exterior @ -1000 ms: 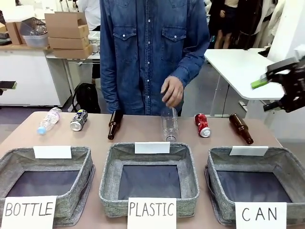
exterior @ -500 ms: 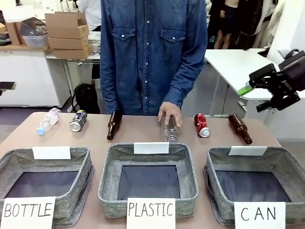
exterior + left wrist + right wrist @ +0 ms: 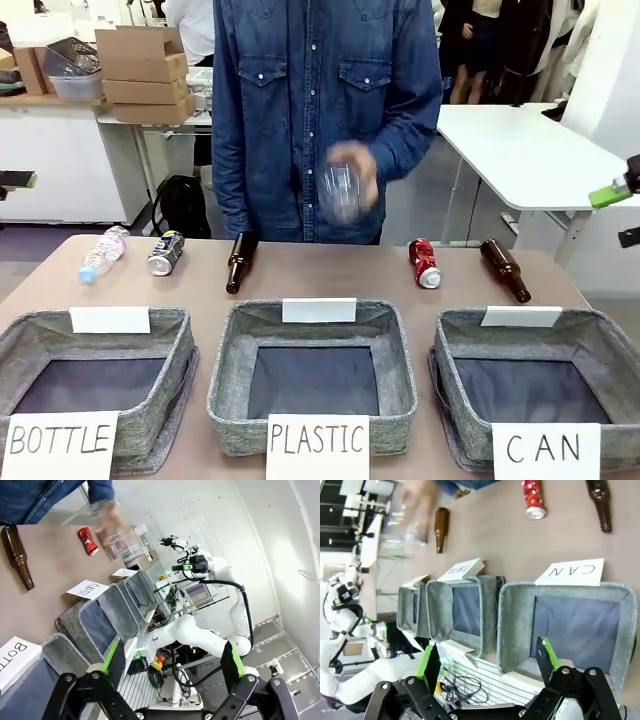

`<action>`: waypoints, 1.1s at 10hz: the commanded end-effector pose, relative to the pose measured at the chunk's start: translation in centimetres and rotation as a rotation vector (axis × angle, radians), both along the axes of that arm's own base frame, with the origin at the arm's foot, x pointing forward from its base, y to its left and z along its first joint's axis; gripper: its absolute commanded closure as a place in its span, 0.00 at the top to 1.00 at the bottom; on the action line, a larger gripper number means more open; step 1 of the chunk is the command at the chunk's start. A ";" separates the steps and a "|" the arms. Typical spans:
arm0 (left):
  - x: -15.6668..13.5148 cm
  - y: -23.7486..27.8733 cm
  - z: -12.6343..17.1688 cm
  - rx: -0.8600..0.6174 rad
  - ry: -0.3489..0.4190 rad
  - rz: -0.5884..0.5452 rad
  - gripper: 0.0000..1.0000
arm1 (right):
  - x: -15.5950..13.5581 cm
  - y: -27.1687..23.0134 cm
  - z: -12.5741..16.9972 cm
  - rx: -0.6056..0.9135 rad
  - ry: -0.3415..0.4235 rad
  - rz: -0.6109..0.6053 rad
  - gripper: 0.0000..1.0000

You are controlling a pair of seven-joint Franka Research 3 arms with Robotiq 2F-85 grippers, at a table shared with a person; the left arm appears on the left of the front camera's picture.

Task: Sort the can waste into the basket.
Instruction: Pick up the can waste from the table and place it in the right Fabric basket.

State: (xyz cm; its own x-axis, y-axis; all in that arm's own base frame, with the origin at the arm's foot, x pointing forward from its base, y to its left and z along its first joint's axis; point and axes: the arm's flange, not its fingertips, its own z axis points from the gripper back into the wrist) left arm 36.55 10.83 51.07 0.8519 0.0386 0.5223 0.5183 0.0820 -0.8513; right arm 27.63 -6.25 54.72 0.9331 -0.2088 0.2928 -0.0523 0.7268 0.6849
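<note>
Right wrist view: my right hand (image 3: pixel 487 645) was apart, empty. Red can (image 3: pixel 425 263) lay far right on table (image 3: pixel 300 275), behind CAN basket (image 3: pixel 575 322); dark can (image 3: pixel 165 252) far left. Prob. light, thin, slippery: grip mid-body, gently.

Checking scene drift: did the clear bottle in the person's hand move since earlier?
Yes. The clear bottle rose off the table, up away from the PLASTIC basket.

Two cans (image 3: pixel 425 263) (image 3: pixel 165 252), two brown bottles (image 3: pixel 239 261) (image 3: pixel 506 269), two plastic bottles (image 3: pixel 103 252) (image 3: pixel 343 192), three baskets (image 3: pixel 182 372) (image 3: pixel 226 372) (image 3: pixel 446 372).
</note>
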 end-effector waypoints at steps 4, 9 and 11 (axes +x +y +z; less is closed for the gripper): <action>-0.1 0.1 0.2 -0.006 -0.017 -0.014 1.00 | 8.2 7.0 -1.4 -0.068 -0.022 0.088 1.00; -0.1 0.1 0.2 -0.006 -0.017 -0.014 1.00 | 2.2 1.8 -0.6 -0.057 -0.045 0.010 1.00; -0.1 0.1 0.2 -0.006 -0.017 -0.014 1.00 | 1.4 1.7 -0.7 -0.114 -0.068 -0.025 1.00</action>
State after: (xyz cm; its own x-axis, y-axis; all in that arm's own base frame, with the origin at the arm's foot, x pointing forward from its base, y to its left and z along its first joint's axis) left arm 36.56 10.84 51.05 0.8522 0.0382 0.5219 0.5179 0.0812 -0.8516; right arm 29.41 -5.29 54.64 0.9098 -0.1956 0.3661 -0.0852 0.7753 0.6258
